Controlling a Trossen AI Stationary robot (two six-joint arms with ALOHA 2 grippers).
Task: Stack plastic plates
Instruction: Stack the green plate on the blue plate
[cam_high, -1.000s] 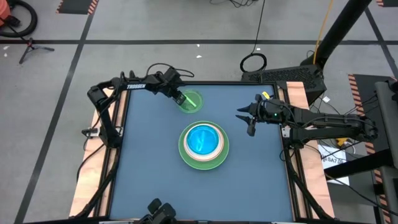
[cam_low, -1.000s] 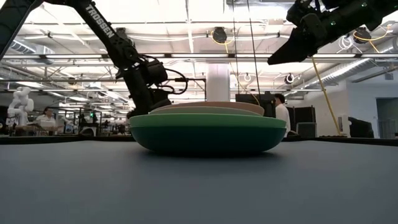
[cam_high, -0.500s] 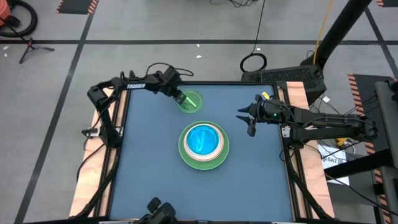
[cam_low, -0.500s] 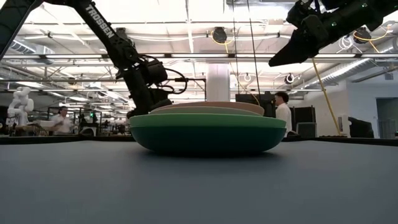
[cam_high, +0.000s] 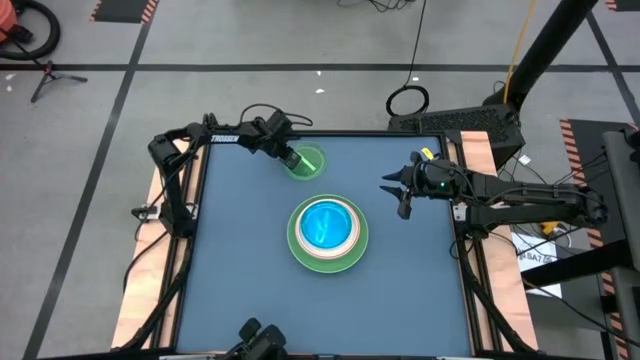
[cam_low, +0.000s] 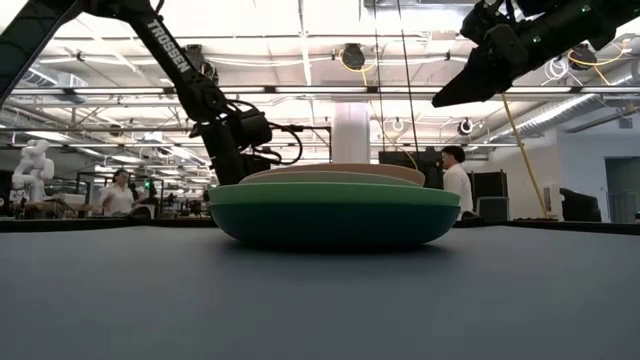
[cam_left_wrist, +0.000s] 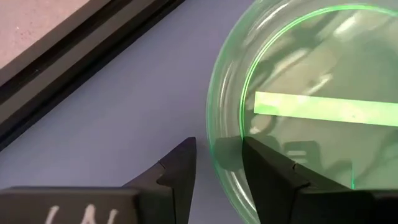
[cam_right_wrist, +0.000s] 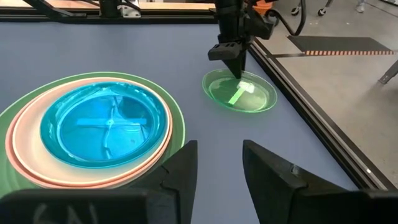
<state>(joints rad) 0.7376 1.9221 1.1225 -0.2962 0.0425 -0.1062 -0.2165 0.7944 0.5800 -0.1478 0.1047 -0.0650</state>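
A stack of plastic plates (cam_high: 327, 233) sits mid-table: green ones at the bottom (cam_low: 335, 215), a pinkish one above, a translucent cyan one (cam_right_wrist: 106, 121) on top. A small lime plate (cam_high: 312, 162) lies flat on the table near the far edge. My left gripper (cam_left_wrist: 217, 142) stands open, slanting down over that plate's left rim (cam_left_wrist: 222, 165), one finger outside it and one over its inside. My right gripper (cam_high: 392, 192) hangs open above the table, right of the stack, with nothing between its fingers (cam_right_wrist: 219, 144). My left gripper comes from above, slanting down, with its fingers astride the lime plate's rim (cam_left_wrist: 219, 124) on the side toward the table's left edge. The rim shows in the gap between them. Whether either finger touches the plate, I cannot tell.
The table's black frame (cam_left_wrist: 81, 56) runs close behind the lime plate. Bare blue tabletop (cam_high: 250, 280) lies all around the stack. People move in the room beyond the table (cam_low: 455, 180).
My left gripper has sunk toward the lime plate, its arm leaning lower over the table's far left. Its fingers stay as wide as before. The plates have not moved.
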